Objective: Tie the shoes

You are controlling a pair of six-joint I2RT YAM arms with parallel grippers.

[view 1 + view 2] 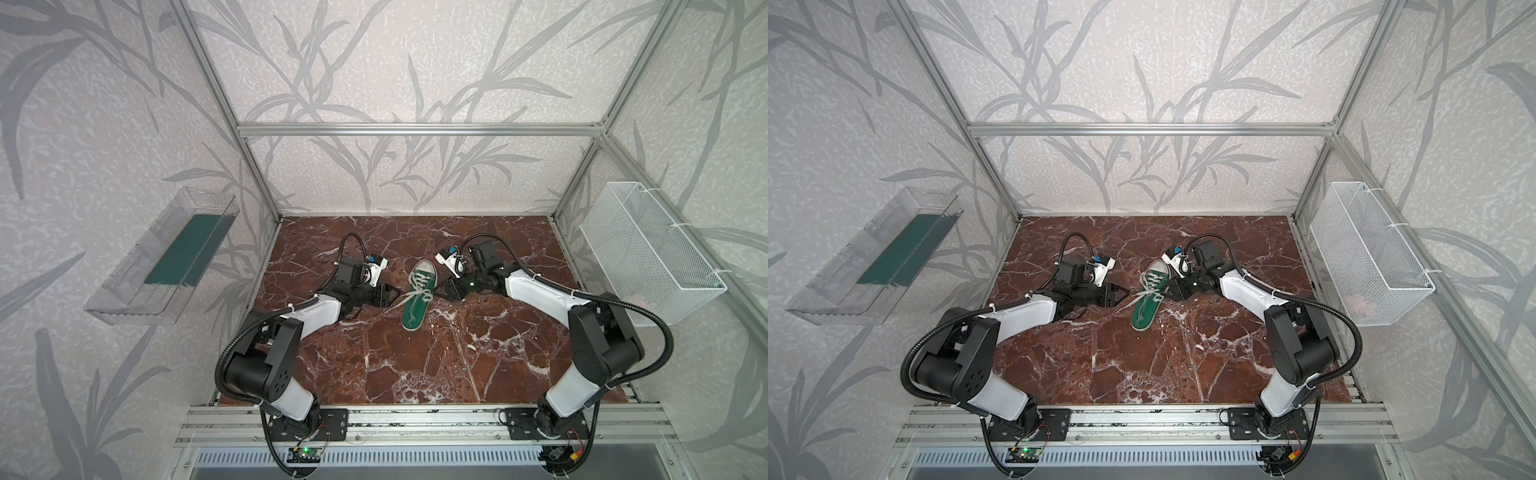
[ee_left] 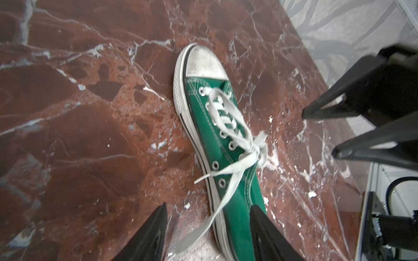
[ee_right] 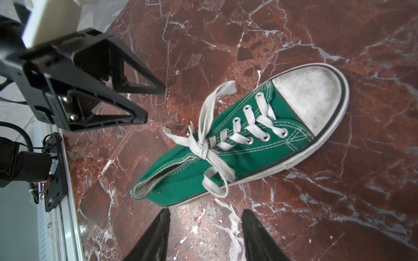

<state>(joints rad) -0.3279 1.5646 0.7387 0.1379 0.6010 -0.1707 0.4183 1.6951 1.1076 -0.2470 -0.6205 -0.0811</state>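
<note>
A single green sneaker (image 1: 417, 301) is seen in both top views lying on its sole near the middle of the red marble worktop (image 1: 457, 365), its white toe cap turned toward the back wall and its heel toward the arm bases. The white laces (image 3: 202, 146) are drawn together into a knot above the upper eyelets, with loops and loose ends spread to both sides; one end trails off the shoe onto the worktop on the left side.

The left gripper (image 1: 394, 293) is held low just beside the shoe's left flank, level with the knot. Its jaws are spread apart and nothing is clamped between them. The right gripper (image 1: 437, 294) is placed just beside the opposite flank, pointed at the same knot, and its jaws are likewise parted and empty. The shoe is thus flanked by both grippers, and no contact with either can be made out.
</note>
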